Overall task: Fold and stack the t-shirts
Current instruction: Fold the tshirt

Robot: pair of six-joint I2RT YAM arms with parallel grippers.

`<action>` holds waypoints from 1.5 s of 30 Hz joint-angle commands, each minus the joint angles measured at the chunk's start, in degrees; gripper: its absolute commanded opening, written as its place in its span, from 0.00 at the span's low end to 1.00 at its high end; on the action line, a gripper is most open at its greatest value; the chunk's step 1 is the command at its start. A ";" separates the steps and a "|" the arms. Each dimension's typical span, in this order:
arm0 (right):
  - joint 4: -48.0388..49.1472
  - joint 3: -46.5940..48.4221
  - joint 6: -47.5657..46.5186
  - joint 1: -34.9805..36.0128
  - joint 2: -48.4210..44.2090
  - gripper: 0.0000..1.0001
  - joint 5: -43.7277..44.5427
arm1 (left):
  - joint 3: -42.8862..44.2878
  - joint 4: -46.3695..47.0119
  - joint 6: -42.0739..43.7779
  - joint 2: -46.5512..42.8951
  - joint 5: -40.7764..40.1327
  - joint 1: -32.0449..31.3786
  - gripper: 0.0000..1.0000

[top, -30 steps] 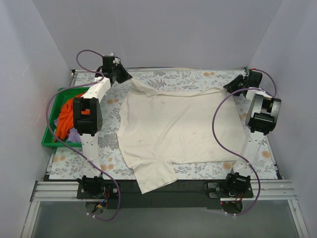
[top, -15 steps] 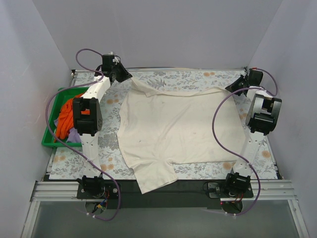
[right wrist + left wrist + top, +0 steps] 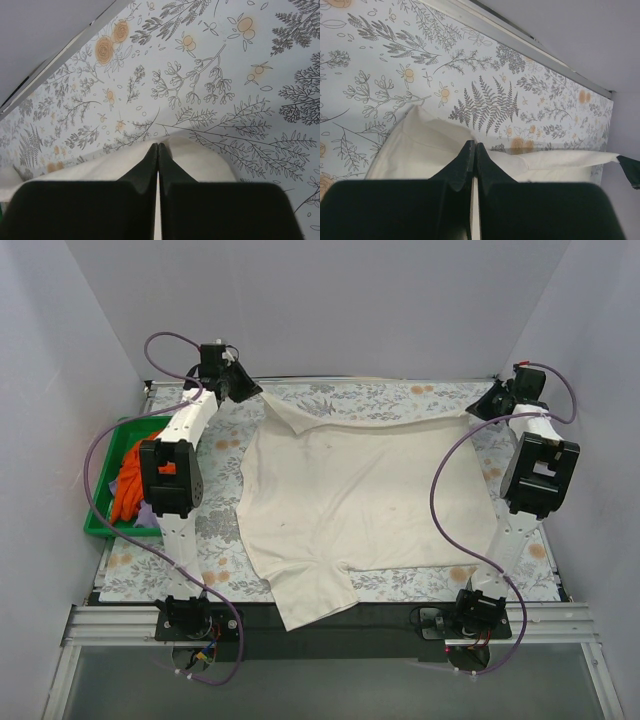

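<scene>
Near: one end of large plain cream cloth t-shirt [image 3: 360, 500] droops over near edge of floral-printed tabletop [image 3: 220, 530]; rest lies flat across tabletop centre.

Left edge of tabletop: green plastic tray [image 3: 100, 527] holds bright orange cloth shirt [image 3: 130, 475] and pale lavender cloth shirt [image 3: 148, 512], both bunched.

Far corners of tabletop: left gripper [image 3: 471, 145] and right gripper [image 3: 158, 146] each clenched on cream shirt's far edge, which is stretched between them.

I judge cloth light, limp, not slippery. Corner pinches suit it; I must hold both ends level or middle sags.

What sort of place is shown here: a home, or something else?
Probably a lab robot cell, not a home: plain white walls box in the table, left arm and right arm are bolted to a metal rail, and a cream t-shirt lies spread.
</scene>
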 commanded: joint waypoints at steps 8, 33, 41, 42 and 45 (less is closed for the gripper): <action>-3.55 2.91 -2.96 -1.70 -3.23 0.01 -1.28 | -1.10 -2.77 -2.41 -9.24 -0.03 1.89 0.00; -8.39 1.16 -8.50 -2.49 -9.03 0.01 4.52 | -14.29 -1.72 -7.15 -15.75 4.81 1.81 0.00; -8.74 -2.01 -9.73 -2.49 -9.83 0.01 5.66 | -17.54 -0.84 -7.94 -17.42 4.99 1.72 0.00; -9.35 -2.01 -9.99 -2.58 -9.65 0.01 5.75 | -17.63 -0.75 -8.03 -17.60 5.34 1.72 0.00; -10.06 -2.10 -10.08 -2.49 -8.95 0.01 5.66 | -17.63 -0.31 -8.38 -17.95 5.34 1.72 0.00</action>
